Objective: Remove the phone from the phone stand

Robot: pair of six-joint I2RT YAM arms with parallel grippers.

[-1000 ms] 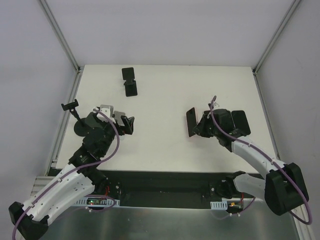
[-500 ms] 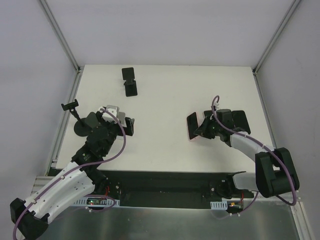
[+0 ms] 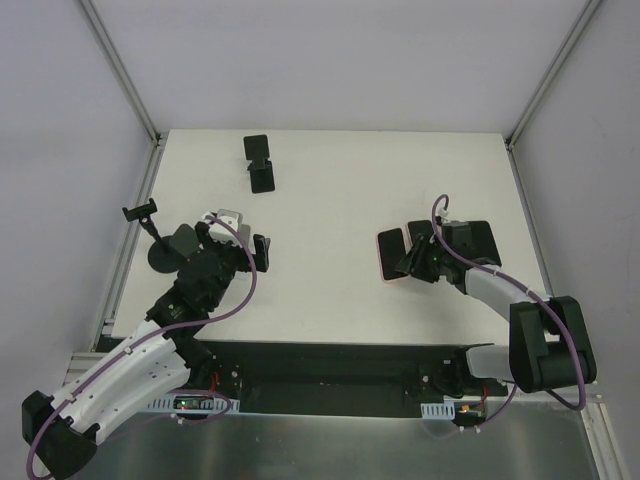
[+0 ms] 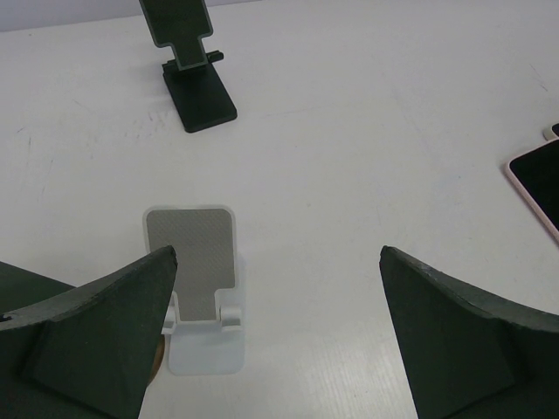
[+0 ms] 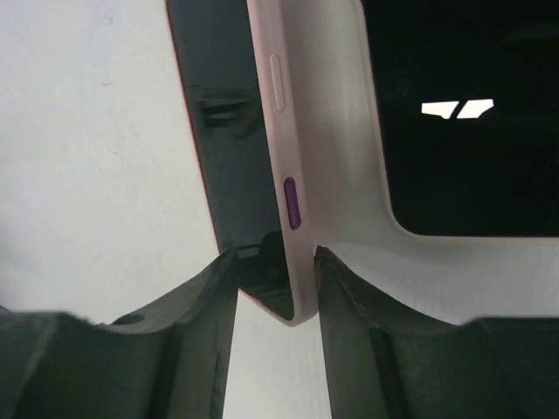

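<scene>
Your right pincer (image 5: pixel 275 266) is partly open and opening at the phone (image 5: pixel 306 131), loosely around one pink edge just below the purple side button (image 5: pixel 293 202). I judge the phone rigid, fairly light, glass-faced and slick, so hold it by the cased edges, never the screen. It sits low at the counter (image 3: pixel 330 200), well apart from the white stand (image 4: pixel 194 288) under your wide-open left pincer (image 4: pixel 278 253). No brand or writing is readable.
</scene>
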